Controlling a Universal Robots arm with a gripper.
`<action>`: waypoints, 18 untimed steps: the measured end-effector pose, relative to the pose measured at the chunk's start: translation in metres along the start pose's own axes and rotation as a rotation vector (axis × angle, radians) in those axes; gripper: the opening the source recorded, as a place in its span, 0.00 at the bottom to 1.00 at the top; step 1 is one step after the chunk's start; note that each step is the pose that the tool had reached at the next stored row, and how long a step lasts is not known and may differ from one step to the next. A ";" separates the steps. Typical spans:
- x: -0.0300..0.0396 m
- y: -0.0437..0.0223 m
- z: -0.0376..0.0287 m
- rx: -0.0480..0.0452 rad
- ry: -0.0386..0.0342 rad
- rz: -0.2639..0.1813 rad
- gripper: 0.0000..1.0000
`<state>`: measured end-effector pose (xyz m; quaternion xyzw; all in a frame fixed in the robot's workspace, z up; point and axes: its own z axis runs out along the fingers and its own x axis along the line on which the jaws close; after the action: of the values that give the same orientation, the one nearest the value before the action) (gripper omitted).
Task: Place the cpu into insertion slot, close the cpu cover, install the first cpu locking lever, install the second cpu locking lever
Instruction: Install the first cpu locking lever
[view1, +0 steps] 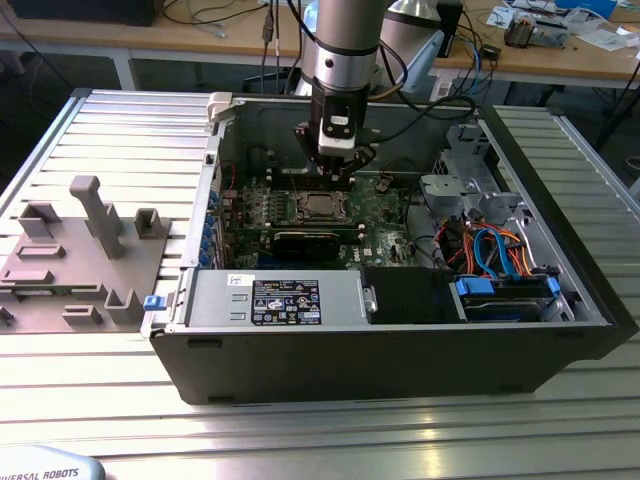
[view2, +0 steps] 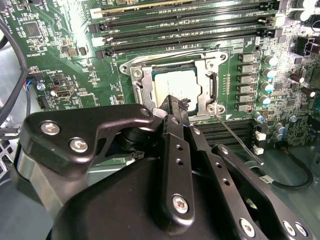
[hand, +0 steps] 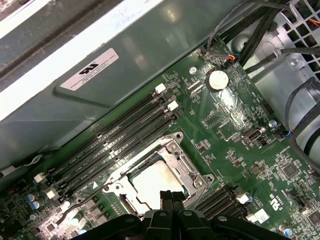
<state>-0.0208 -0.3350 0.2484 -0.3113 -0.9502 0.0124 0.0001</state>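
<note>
One claw (view2: 175, 106) hangs low over the green motherboard (hand: 235, 120), its fingers drawn narrow with nothing between them. The single cpu (view2: 175, 85) lies in the one insertion slot (view2: 137, 75), with one cpu cover (view2: 204, 87) lying flat around it. One thin wire lever (view2: 235, 135) angles away from a slot corner. Four long memory slots (hand: 125, 130) run along one side.

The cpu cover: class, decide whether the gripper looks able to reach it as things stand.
Probably yes. The gripper hangs close above the cpu cover, and nothing lies between them. The case stands open on top, and the memory slots beside the cover sit low.
</note>
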 end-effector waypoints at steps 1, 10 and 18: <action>0.0000 0.0000 0.0000 0.0000 0.0000 -0.001 0.11; 0.0000 0.0000 0.0000 -0.0001 -0.0002 -0.011 0.11; 0.0000 0.0000 0.0000 -0.0002 -0.0005 -0.020 0.11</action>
<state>-0.0208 -0.3350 0.2484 -0.3020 -0.9532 0.0124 -0.0001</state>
